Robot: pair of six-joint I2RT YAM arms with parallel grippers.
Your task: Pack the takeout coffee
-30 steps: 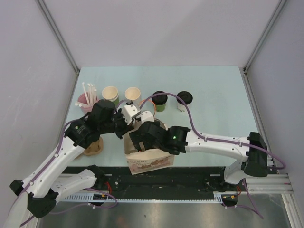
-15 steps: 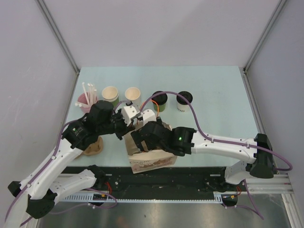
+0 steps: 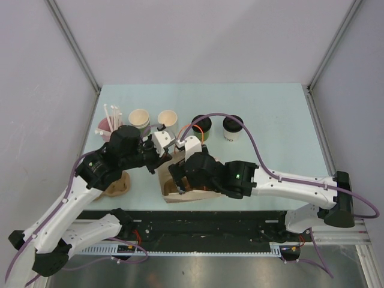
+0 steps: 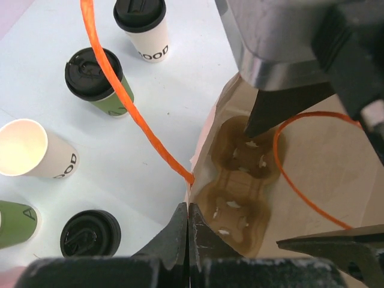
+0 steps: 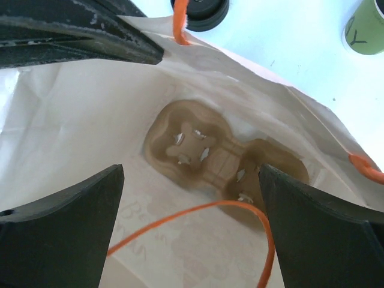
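Right wrist view: the right gripper (image 5: 191, 177) hangs inside the bag (image 5: 72, 120), jaws spread wide with nothing between them. It is straight above the brown two-hole carrier (image 5: 222, 157) lying on the bag's floor. The left gripper (image 4: 188, 217) is pressed together on the bag's rim, just beside the root of an orange handle (image 5: 180, 24), propping the mouth open. Both carrier holes are empty.

The two lidded cups stand outside on the table (image 3: 270, 114), beyond the bag. The green cup (image 4: 99, 81) is nearer and the white cup (image 4: 143, 27) is just past it; the two do not touch. The lidless cups (image 3: 139, 117) and a loose black lid (image 4: 90, 235) sit nearer the left arm.

The lidded cups are probably light, thin-walled paper that dents under a hard squeeze. Whether they are filled cannot be told, so they are best kept upright. The safest hold looks to be around the body just under the lid. A pressed-on lid could pop off if taken alone, and the tapered side may slip through a loose grip.
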